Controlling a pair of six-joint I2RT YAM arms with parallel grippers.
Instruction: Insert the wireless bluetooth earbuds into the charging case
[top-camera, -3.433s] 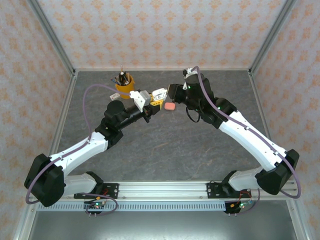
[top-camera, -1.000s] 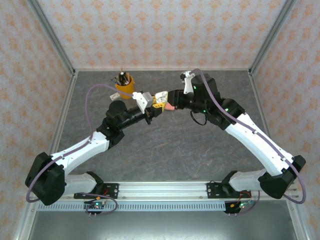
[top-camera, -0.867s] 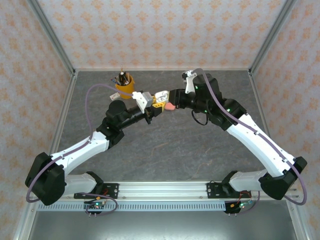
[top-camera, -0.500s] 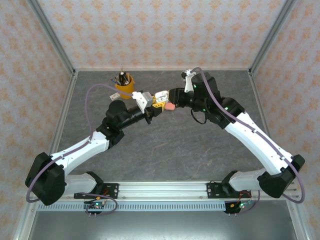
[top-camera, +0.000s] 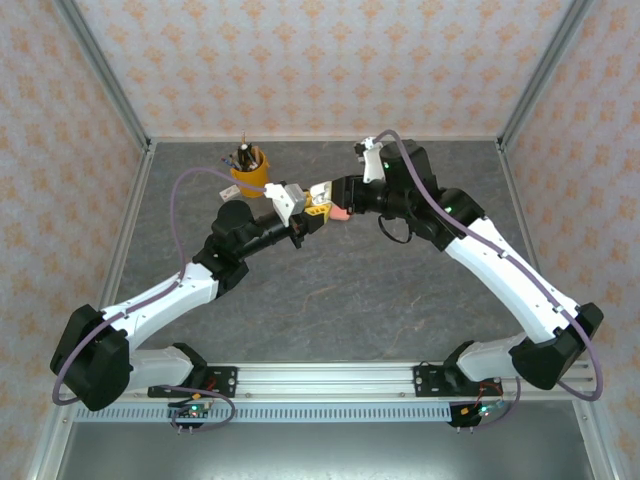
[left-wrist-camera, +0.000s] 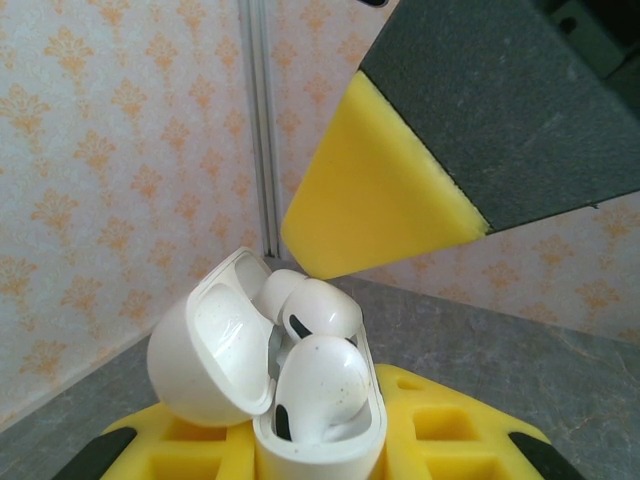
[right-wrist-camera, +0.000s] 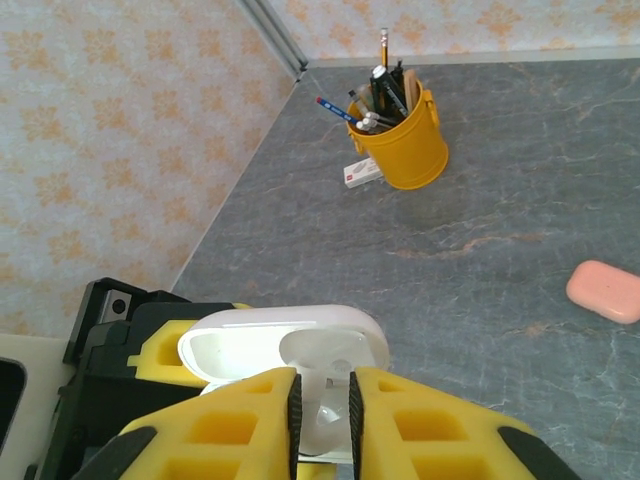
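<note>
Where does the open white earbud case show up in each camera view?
Top external: white charging case at centre, right of the pencil cup.
Left wrist: lower centre, lid swung left.
Right wrist: bottom centre, open.
Shared landmark: left gripper's yellow fingers clamping it.

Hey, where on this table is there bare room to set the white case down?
Widest bare patch: grey table between the left arm, the right arm and the near rail. A smaller one: the far right corner behind the right arm. Crowded: the far middle, where the arms meet by the pink object, and around the yellow pen cup.
</note>
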